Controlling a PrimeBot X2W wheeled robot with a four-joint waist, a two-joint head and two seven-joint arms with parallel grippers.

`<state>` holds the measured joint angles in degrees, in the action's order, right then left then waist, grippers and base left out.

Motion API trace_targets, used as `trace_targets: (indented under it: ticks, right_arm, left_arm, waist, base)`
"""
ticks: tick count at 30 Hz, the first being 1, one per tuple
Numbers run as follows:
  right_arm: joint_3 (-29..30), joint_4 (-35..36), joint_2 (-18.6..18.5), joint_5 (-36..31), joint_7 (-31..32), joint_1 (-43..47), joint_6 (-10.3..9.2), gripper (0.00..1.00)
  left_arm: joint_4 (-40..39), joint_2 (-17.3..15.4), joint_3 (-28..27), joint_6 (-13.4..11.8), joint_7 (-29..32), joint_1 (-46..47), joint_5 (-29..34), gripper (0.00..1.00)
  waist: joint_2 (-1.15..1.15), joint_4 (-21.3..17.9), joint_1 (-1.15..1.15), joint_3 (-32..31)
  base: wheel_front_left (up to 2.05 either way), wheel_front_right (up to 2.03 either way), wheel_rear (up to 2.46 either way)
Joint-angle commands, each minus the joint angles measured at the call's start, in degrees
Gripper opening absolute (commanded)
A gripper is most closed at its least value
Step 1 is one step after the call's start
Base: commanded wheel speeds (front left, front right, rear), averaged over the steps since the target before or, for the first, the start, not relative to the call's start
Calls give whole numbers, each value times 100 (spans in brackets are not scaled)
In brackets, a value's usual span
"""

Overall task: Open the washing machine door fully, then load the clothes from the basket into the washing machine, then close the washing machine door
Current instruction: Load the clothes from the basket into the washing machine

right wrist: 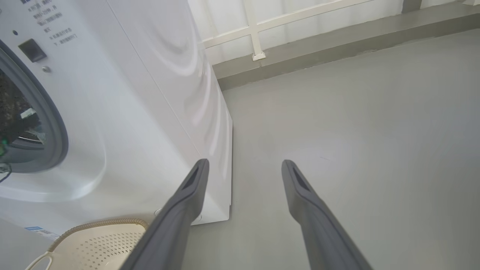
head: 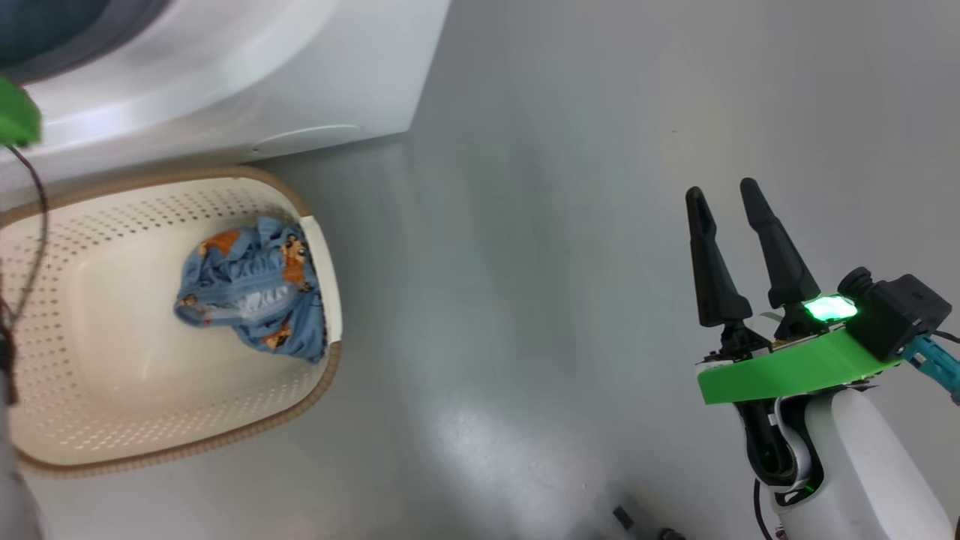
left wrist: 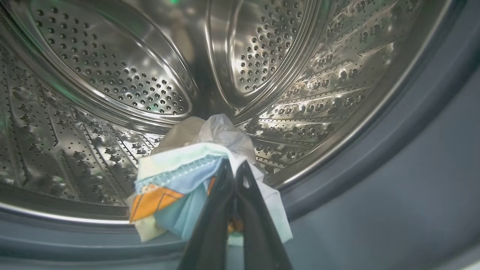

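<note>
Left jaws, pinched shut on a bundle of clothes [left wrist: 180, 183] at the drum [left wrist: 112, 75] lip, look mid-loading (right jaws idle, spread wide), so next comes releasing deeper inside, then fetching the blue garment [head: 251, 289] lying in the basket [head: 105, 352] beside the washing machine [head: 247, 82].

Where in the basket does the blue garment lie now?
In the head view the blue garment lies bunched against the right wall of the basket, which stands close to the washing machine.

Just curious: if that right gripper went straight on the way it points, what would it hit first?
Likely the grey floor, just past the washing machine's side; depth is unclear.
</note>
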<state>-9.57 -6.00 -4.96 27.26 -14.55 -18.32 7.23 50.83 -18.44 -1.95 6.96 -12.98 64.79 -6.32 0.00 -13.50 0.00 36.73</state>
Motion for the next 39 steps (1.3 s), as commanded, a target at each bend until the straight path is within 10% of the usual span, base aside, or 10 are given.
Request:
trace_targets:
  ticks: [1, 25, 29, 30, 39]
  right_arm:
    - [-134, 104, 14, 27, -45, 24, 25, 100]
    - [-226, 94, 182, 108, -45, 128, 25, 100]
    - [-256, 77, 187, 105, -45, 135, 25, 100]
    - [-277, 68, 187, 101, -45, 130, 25, 100]
    - [-267, 17, 49, 83, -45, 179, 25, 100]
  left_arm:
    - [-24, -321, -52, -60, 31, 149, 86, 0]
    - [1994, -968, 315, -473, 134, 1576, 403, 0]
    - [2144, -918, 395, -412, 402, 1611, 399, 45]
    - [2182, -892, 406, -400, 459, 1603, 372, 100]
    - [2248, -698, 293, -350, 105, 1230, 102, 100]
  waist:
    - [0, -94, 0, 46]
    - [0, -625, 0, 107]
    - [0, -565, 0, -1]
    - [0, -540, 0, -59]
    - [0, -421, 0, -454]
  base:
    - [0, 0, 0]
    - [0, 0, 0]
    - [0, 0, 0]
    - [0, 0, 0]
    - [0, 0, 0]
